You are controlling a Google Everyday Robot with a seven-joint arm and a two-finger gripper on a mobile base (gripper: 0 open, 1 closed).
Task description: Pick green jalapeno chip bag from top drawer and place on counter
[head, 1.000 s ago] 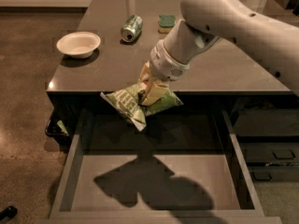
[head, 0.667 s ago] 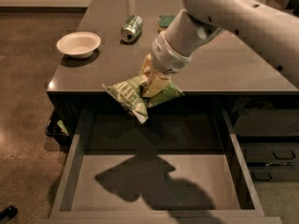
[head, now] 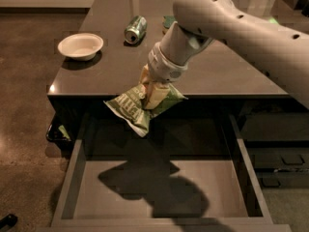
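Observation:
My gripper (head: 150, 92) is shut on the green jalapeno chip bag (head: 136, 106), a wrinkly green bag with white lettering. It hangs in the air at the counter's front edge, above the back of the open top drawer (head: 159, 190). The drawer's flat grey floor holds only the arm's shadow. The glossy dark grey counter (head: 116, 66) lies just behind and below the gripper. My pale arm comes in from the upper right.
A white bowl (head: 80, 46) sits at the counter's left. A green metal can (head: 135, 29) lies on its side farther back. A green-topped sponge (head: 168, 21) peeks out behind the arm. Narrower dark drawers with handles (head: 282, 158) stand at the right.
The gripper has barely moved, and still holds the chip bag over the drawer's rear, at the counter's front edge.

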